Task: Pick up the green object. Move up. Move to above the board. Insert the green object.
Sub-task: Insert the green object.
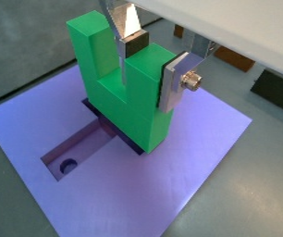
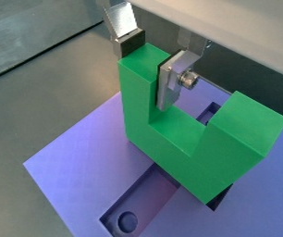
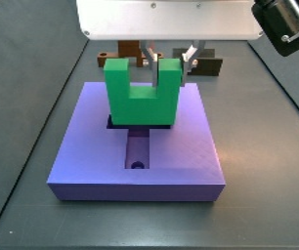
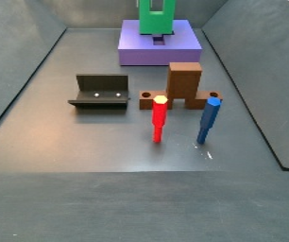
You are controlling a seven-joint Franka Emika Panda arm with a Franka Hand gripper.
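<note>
Green object (image 1: 122, 93) upright over board (image 1: 206, 148), gripper (image 1: 154, 63) pinching one prong.

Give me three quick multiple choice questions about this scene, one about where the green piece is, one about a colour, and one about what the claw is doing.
1. Where is the green object?
A. Held over the recess of the board
B. Lying on the floor beside the fixture
C. On top of the brown block

2. What colours are the two upright pegs on the floor?
A. Yellow and white
B. Red and blue
C. Both green

3. What is the claw doing?
A. Hanging open, far from any piece
B. Gripping the blue peg
C. Shut on one prong of the green object

Answers: 1 A, both side views show its base over the board's recess. 2 B, a side view shows them. 3 C, both wrist views show the fingers flanking one prong.
</note>
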